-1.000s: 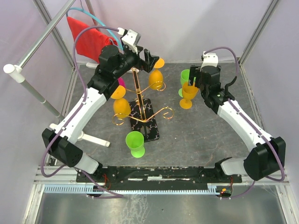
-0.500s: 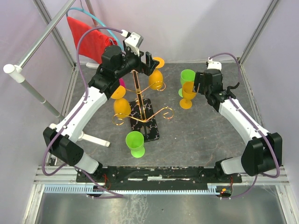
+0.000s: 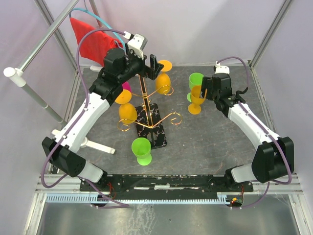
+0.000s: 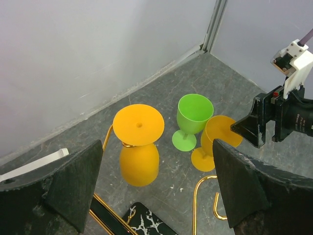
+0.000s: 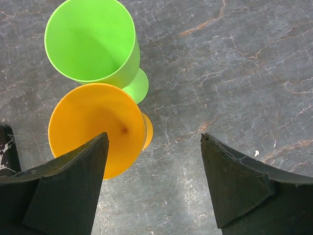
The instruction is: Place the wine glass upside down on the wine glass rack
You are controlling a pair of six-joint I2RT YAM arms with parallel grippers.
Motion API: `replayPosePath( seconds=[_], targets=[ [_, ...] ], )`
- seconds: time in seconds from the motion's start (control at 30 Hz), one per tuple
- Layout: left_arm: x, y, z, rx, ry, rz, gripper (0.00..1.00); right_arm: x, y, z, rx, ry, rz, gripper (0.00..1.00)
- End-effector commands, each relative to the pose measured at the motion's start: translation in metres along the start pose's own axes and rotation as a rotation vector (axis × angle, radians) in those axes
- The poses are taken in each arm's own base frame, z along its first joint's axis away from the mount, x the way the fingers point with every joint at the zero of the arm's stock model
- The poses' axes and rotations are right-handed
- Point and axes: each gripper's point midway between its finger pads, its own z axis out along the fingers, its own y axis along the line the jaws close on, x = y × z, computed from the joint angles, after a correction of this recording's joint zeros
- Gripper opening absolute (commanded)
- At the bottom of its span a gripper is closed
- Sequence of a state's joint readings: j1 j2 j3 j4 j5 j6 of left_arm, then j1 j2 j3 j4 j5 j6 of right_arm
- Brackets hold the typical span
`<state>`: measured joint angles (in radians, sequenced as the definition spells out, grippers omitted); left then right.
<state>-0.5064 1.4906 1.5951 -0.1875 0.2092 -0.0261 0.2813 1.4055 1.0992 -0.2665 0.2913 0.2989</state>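
Orange wine glass (image 5: 95, 127) stood upright, stem vertical, mouth up, just beside the green wine glass (image 5: 90, 41); open tabletop (image 5: 244, 73) alongside. Right hand (image 5: 154, 142) gaped wide above, empty.

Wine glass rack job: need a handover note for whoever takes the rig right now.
Left end effector: open, empty, by the top of the wine glass rack, next to an inverted orange glass hanging on it.
Right end effector: open, empty, over the upright orange wine glass; not gripped.
Done: that inverted glass is hung; one more orange glass and a pink one sit on the rack's left side.
Left: grip, flip and hang the upright orange one. The green glass beside it and a second green glass near the base stand on the table.
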Motion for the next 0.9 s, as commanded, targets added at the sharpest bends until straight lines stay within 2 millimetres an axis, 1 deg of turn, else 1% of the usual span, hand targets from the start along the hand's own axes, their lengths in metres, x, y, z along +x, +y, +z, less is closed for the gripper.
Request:
replayPosePath(
  seconds=[0.0, 0.27, 0.37, 0.43, 0.53, 0.57, 0.63, 0.7, 0.87],
  targets=[
    [-0.026, 0.0, -0.016, -0.02, -0.063, 0.054, 0.99, -0.02, 0.003, -0.001, -0.013, -0.055, 0.023, 0.83],
    [-0.029, 0.001, -0.02, -0.026, -0.061, 0.069, 0.99, -0.021, 0.003, -0.003, -0.016, -0.06, 0.019, 0.84],
    [-0.027, -0.001, -0.022, -0.015, -0.046, 0.068, 0.99, -0.022, 0.002, -0.005, -0.015, -0.062, 0.014, 0.84],
    [-0.025, -0.004, -0.028, -0.003, -0.025, 0.073, 0.99, -0.023, 0.001, -0.006, -0.012, -0.064, 0.007, 0.84],
    [-0.021, -0.01, -0.045, 0.017, 0.007, 0.093, 0.99, -0.025, -0.002, -0.007, -0.004, -0.067, -0.005, 0.84],
    [-0.021, -0.013, -0.052, 0.031, 0.014, 0.104, 0.99, -0.025, -0.002, -0.007, -0.003, -0.067, -0.007, 0.84],
    [-0.021, -0.028, -0.069, 0.097, 0.025, 0.117, 0.99, -0.024, -0.002, -0.006, -0.006, -0.062, -0.01, 0.84],
    [-0.019, -0.046, -0.085, 0.187, 0.045, 0.115, 0.99, -0.024, -0.001, -0.004, -0.01, -0.058, -0.011, 0.84],
    [-0.007, -0.083, -0.117, 0.363, 0.097, 0.031, 0.99, -0.026, 0.0, -0.002, -0.012, -0.05, -0.025, 0.84]
  ],
)
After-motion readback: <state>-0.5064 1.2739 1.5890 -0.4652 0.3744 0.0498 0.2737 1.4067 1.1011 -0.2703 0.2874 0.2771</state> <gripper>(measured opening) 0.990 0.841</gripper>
